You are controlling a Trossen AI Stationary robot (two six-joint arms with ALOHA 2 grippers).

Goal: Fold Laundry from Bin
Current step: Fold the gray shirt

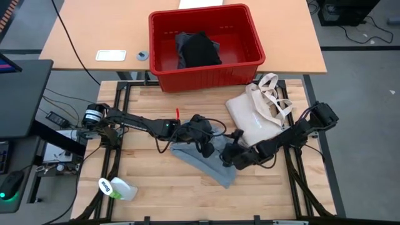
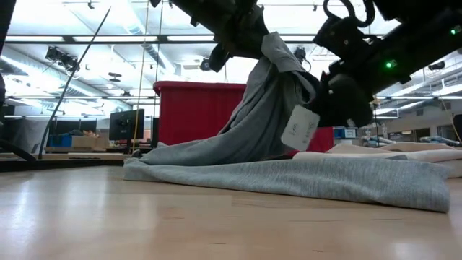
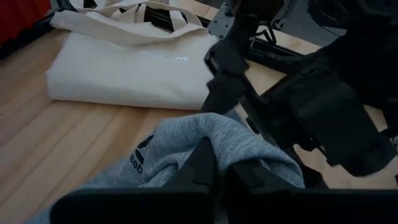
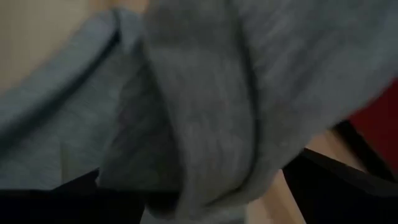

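Mid-table, the grey T-shirt [image 1: 203, 159] is being folded, one edge lifted. Left gripper [image 1: 201, 139] pinches that raised fold; right gripper [image 1: 232, 156] sits close, jaws open. Next, I'd say: lay it down. Bin [image 1: 206, 76] waits behind.

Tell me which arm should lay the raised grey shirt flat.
Probably left. Its fingers visibly pinch the grey shirt at the raised fold. The right gripper sits against the same bunch, its jaws open.

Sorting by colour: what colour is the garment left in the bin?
Black, seen best in the high view.
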